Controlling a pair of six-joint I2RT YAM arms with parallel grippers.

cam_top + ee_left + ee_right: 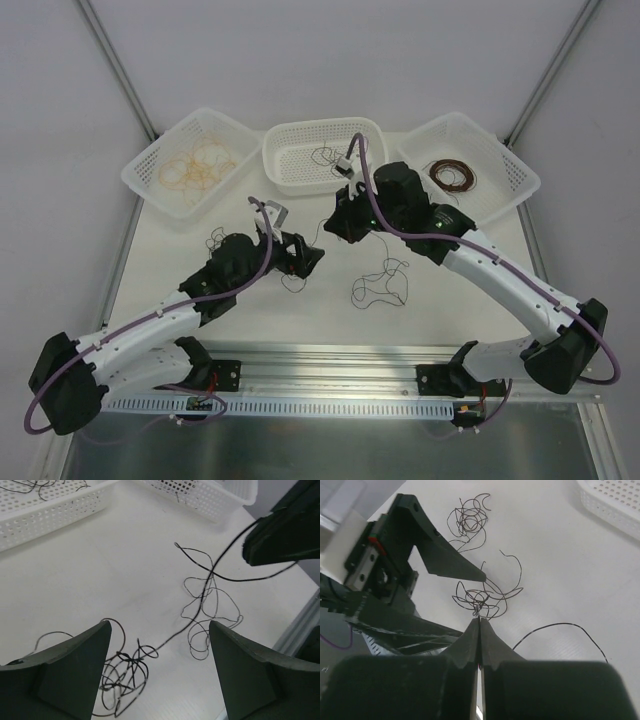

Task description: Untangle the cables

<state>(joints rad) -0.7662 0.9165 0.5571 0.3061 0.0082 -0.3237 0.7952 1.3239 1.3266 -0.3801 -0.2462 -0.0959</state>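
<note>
Black wires curl on a plain white surface. The left basket, middle basket and right basket are white, patterned with small holes. They hold orange-tan wires, black strands and dark brown wires. White-and-black arms carry purple cords.

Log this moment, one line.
left gripper open over black wire tangle | right gripper shut on black wire leading to tangle
</note>
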